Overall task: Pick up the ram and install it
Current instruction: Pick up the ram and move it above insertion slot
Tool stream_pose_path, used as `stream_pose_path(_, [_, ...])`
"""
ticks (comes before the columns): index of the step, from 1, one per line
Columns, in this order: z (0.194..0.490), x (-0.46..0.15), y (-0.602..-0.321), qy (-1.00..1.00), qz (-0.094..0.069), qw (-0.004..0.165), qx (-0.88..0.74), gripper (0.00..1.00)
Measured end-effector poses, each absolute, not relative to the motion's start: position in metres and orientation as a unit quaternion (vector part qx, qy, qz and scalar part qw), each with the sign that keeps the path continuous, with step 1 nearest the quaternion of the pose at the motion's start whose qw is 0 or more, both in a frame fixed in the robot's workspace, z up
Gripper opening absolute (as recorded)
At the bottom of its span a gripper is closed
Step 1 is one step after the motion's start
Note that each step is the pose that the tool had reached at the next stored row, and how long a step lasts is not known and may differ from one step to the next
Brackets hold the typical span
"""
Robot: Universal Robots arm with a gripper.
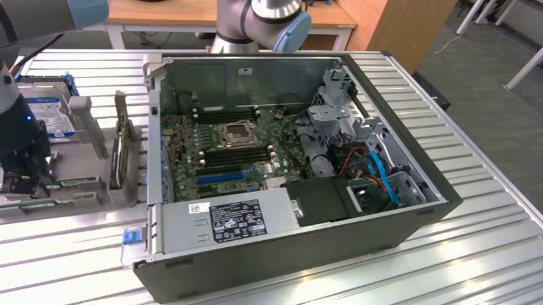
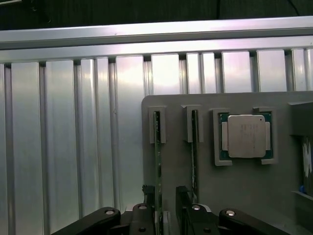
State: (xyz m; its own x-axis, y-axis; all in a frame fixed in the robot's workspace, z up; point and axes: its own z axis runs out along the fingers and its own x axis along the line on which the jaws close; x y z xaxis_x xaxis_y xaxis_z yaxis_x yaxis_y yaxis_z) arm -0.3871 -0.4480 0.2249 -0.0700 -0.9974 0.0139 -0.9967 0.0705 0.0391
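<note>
The ram (image 2: 157, 161) is a thin green stick standing on edge in a slot of the grey holder (image 2: 205, 176). A second green stick (image 2: 194, 152) stands in the neighbouring slot. My gripper (image 2: 166, 193) hangs over the near end of the first stick with its fingers on either side of it. The jaws stand open, wider than the stick, which lies close to one finger (image 2: 149, 196). In the exterior view my gripper (image 1: 19, 184) is low over the holder (image 1: 85, 127) at that view's left, beside the open computer case (image 1: 407, 190).
A processor chip (image 2: 246, 136) sits in a pocket of the holder. A hard drive (image 1: 47, 114) and a dark expansion card (image 1: 124, 155) stand on the holder. Inside the case the motherboard shows black memory slots (image 1: 233, 154) and a blue slot (image 1: 222, 175).
</note>
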Motion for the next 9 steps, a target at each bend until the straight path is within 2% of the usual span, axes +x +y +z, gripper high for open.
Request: stream_pose_path(9, [0.2248, -0.3830, -0.4482, -0.731, -0.010, 0.018, 0.682, 0.31])
